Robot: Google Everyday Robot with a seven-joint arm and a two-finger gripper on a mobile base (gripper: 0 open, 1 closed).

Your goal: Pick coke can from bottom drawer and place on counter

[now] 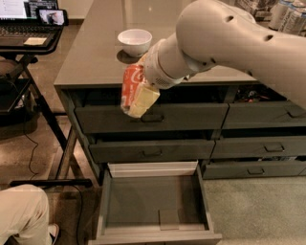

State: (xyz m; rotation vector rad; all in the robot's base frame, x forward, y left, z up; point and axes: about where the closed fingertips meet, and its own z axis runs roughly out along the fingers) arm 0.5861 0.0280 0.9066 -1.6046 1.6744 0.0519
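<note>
My gripper (135, 95) is shut on the coke can (129, 85), a red can with white lettering held upright between pale fingers (143, 101). It hangs in front of the cabinet, at the counter's front edge and above the top drawer. The bottom drawer (155, 201) stands pulled open below, its grey floor bare. The counter (100, 43) is a glossy grey-brown slab behind the can. My white arm (224, 33) reaches in from the upper right.
A white bowl (135, 40) sits on the counter just behind the can. Tall silver cans (287, 14) stand at the counter's far right. A black laptop stand (24, 43) is at the left. A person's knee (21, 215) is at the lower left.
</note>
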